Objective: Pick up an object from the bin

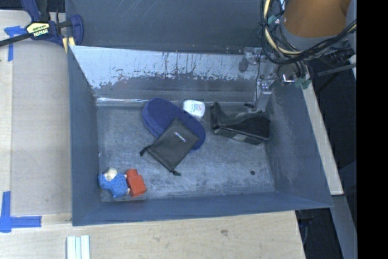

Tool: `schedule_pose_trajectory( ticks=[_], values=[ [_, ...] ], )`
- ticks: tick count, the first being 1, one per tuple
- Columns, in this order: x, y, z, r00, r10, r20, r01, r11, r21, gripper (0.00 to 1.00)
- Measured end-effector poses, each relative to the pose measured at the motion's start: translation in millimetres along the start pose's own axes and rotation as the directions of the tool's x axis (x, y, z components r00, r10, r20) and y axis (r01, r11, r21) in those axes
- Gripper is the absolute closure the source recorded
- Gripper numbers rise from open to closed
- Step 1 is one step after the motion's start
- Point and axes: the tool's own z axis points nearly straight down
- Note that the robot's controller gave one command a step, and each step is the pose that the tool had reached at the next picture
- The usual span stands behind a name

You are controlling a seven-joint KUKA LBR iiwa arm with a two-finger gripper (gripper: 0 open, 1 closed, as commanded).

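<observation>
In the grey metal bin (182,21) nothing is seen lifted yet. The gripper (262,100) is held low at the far right, just above a black folded case-like object (242,128); whether it is spread or pressed together cannot be told. A blue oval pad (159,115), a dark grey flat pouch (174,145), a blue-and-orange toy (123,184) and a small white piece (194,108) lie apart from it. The grasp and the lift are judged to remain.

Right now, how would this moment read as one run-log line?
gripper: back right of bin, over black object | nothing seen held | grey pouch on blue oval case, centre | blue-orange toy, front left
</observation>
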Motion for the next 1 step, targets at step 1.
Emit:
schedule_pose_trajectory(
  ticks=[1],
  values=[
    [45.4, -15.7, 182.9, 0.991, 0.135, -0.01, -0.135, 0.991, 0.0, 0.0]
  ],
)
